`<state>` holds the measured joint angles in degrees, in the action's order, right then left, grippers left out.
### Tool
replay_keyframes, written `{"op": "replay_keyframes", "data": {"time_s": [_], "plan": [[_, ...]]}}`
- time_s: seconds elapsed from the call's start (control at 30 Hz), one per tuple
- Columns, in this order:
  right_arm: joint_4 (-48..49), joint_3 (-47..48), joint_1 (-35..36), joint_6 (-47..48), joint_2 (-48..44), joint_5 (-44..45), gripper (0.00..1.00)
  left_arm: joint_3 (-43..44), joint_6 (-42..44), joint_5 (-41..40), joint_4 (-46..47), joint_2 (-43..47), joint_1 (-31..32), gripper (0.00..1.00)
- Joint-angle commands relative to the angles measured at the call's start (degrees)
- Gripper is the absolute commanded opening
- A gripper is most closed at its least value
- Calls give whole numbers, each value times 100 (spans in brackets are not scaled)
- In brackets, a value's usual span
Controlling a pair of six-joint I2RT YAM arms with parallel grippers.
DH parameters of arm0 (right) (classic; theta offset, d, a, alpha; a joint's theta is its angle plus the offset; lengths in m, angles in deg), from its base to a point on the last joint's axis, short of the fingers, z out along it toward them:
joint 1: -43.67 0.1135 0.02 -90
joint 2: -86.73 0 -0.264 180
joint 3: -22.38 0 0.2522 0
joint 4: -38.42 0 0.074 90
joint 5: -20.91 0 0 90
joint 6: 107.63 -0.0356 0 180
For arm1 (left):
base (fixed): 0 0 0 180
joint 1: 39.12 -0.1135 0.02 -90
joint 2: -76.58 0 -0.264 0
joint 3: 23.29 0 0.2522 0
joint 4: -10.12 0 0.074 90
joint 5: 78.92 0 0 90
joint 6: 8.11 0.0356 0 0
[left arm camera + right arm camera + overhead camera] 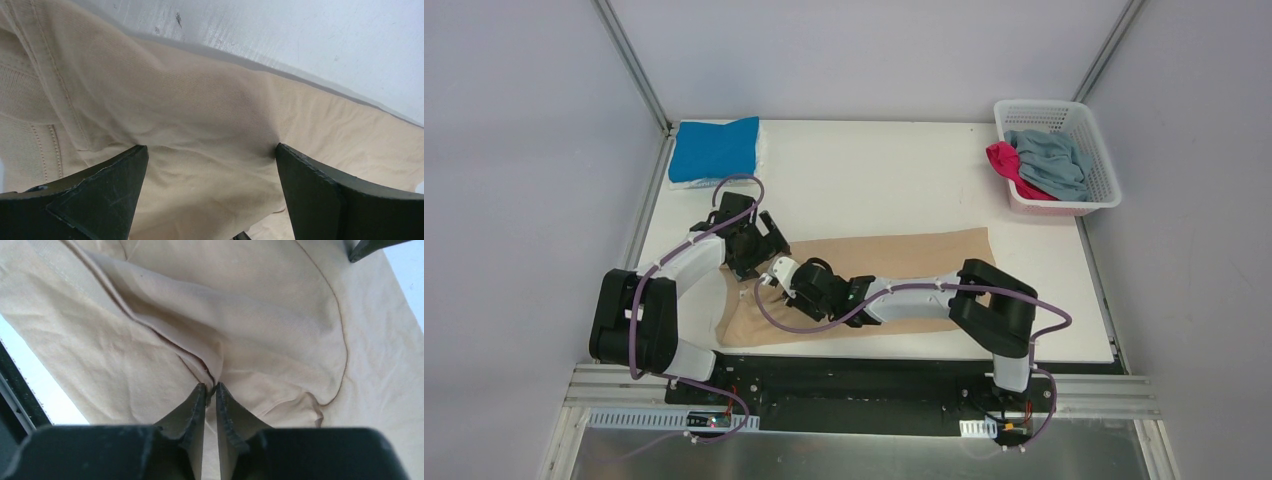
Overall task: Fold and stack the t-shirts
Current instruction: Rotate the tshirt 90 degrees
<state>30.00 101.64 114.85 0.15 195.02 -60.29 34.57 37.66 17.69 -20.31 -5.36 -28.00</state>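
The tan t-shirt lies spread across the front of the white table. My left gripper is open at the shirt's left end, its fingers pressed down on a bulge of tan cloth. My right gripper is beside it and is shut on a pinched fold of the tan t-shirt. The bright blue t-shirt lies folded at the back left corner. The grey-blue t-shirt and the magenta-pink t-shirt are bunched in the basket.
The white lattice basket stands at the table's back right. Under the blue shirt is a white folded piece. The table's front edge runs just below the tan shirt. Grey walls enclose the table.
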Motion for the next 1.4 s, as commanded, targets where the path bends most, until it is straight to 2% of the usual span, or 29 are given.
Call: {"op": "replay_keyframes", "data": {"time_s": [0.0,0.07,0.2,0.37,0.53,0.73,0.87,1.0,1.07,1.13,1.17,1.27,1.37], "plan": [[60,219,23,94,37,15,9,-93,-32,47,-3,232,-74,99],[-126,198,32,168,-61,-51,0,-101,-10,52,-3,263,-74,99],[-580,80,51,508,-416,-92,0,-103,45,128,-29,356,-74,99],[-1635,252,71,908,-587,-57,0,-143,98,138,-110,490,-75,99],[-2011,341,163,1242,-543,413,0,-179,134,77,-216,589,-80,99],[-2374,455,215,1259,-484,531,9,-154,165,-84,-389,673,-79,99],[-2589,490,269,1137,-555,670,25,-129,166,-84,-450,716,-74,99],[-2811,356,274,858,-1067,704,48,-60,172,-36,-596,852,-74,99],[-2697,105,263,615,-1555,882,67,-34,154,0,-700,1010,-74,99],[-2565,-178,202,230,-2071,1236,94,-32,108,-3,-796,1293,-74,99],[-2482,-302,114,38,-2317,1400,99,-22,93,-4,-872,1413,-62,99],[-2383,-533,-573,-1036,-2965,1455,99,9,70,-4,-1006,1740,68,99],[-2401,-684,-1916,-2593,-3344,533,99,33,84,34,-1085,1859,499,99]]}}
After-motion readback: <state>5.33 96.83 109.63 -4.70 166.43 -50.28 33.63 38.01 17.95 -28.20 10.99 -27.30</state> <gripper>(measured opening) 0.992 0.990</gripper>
